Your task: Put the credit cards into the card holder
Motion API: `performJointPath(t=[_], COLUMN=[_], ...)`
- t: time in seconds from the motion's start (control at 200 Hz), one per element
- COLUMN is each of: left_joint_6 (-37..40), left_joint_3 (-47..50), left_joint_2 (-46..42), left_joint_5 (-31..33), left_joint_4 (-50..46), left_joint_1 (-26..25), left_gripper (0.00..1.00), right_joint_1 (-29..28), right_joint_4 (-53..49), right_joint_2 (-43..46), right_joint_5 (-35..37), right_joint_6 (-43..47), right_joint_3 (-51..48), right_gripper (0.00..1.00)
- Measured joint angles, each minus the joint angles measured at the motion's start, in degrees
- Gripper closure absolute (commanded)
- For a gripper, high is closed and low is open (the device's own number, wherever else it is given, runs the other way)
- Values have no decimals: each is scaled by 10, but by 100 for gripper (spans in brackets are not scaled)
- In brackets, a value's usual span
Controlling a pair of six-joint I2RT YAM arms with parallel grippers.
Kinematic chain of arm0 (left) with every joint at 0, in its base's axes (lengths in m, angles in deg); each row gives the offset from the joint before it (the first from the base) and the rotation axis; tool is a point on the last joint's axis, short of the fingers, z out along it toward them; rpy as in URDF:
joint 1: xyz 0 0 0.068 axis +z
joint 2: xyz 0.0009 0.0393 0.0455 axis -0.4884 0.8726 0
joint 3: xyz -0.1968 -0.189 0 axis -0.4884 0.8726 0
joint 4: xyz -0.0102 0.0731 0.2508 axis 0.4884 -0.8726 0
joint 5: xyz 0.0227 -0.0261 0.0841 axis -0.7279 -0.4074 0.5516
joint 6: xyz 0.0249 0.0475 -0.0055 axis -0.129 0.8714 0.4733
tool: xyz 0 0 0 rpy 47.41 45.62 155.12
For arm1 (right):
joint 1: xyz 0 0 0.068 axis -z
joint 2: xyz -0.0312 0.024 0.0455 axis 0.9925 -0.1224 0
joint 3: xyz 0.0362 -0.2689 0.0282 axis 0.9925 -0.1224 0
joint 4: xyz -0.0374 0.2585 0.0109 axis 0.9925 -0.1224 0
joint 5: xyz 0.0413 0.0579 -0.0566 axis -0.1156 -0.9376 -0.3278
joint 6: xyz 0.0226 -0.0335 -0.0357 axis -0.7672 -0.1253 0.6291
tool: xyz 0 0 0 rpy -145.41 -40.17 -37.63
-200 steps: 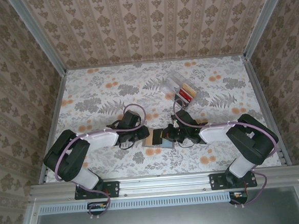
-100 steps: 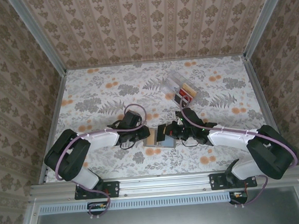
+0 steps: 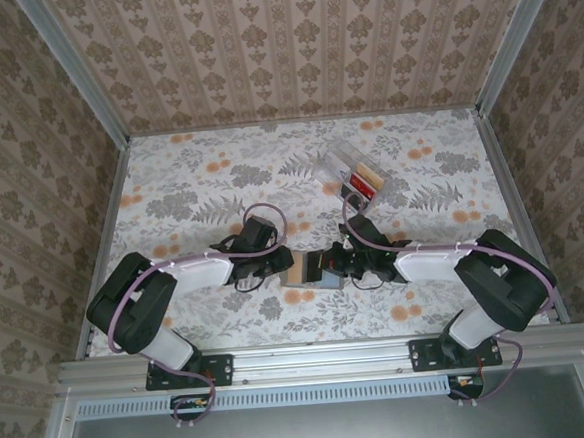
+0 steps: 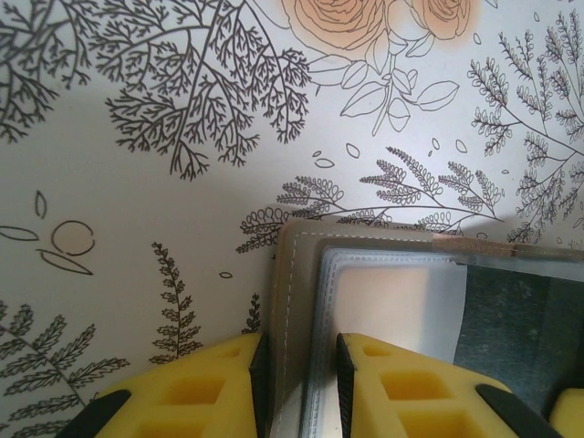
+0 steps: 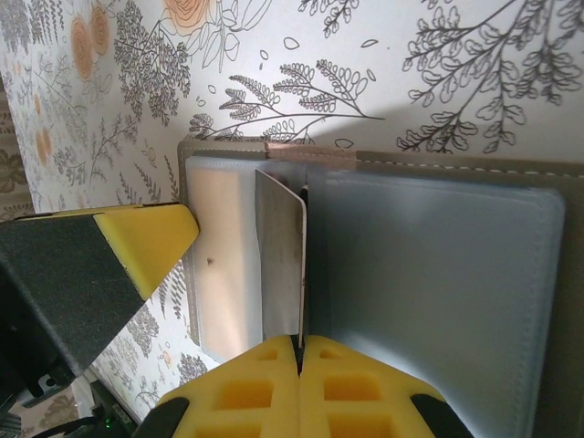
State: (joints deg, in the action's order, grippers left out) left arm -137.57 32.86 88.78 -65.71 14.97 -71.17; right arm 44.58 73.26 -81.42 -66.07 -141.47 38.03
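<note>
Left end effector [image 4: 301, 356]: yellow pads clamped on the stitched border of one panel of the grey-taupe folding card holder [image 4: 383, 301]. The holder lies open and flat on the floral-printed table [image 3: 189, 186], near the front centre. Its long axis runs left to right between the two arms, clear pockets facing up. At the fold, a thin pale rectangular credit card [image 5: 278, 255] is seen nearly edge-on, tilted off the holder's surface. Its long axis is in line with the right fingers and its free end points toward the holder's back edge. Whether it has entered a pocket cannot be told. Right end effector [image 5: 299, 345]: pads clenched on that card's near end. Farther back and right, a clear plastic box [image 3: 340, 161] holds red and orange cards [image 3: 362, 182], apart from both arms.
</note>
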Motion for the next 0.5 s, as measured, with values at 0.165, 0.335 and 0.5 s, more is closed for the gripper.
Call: performJointPath(t=[0.165,0.335,0.5], left_joint_6=[0,0,0], left_joint_3=[-4,-5,-5], left_joint_2=[3,3,3], left_joint_5=[0,0,0], left_joint_4=[-3,-5,-5], left_joint_1=[0,0,-1], left_gripper=[72,71,67], right_joint_1=[0,0,-1], right_joint_4=[19,33,42], right_joint_2=[-23,-36,-59], right_joint_5=[-13,-26,-39], right_joint_6=[0,-2,-9], right_joint_3=[3,10,27], right_gripper=[100,100,100])
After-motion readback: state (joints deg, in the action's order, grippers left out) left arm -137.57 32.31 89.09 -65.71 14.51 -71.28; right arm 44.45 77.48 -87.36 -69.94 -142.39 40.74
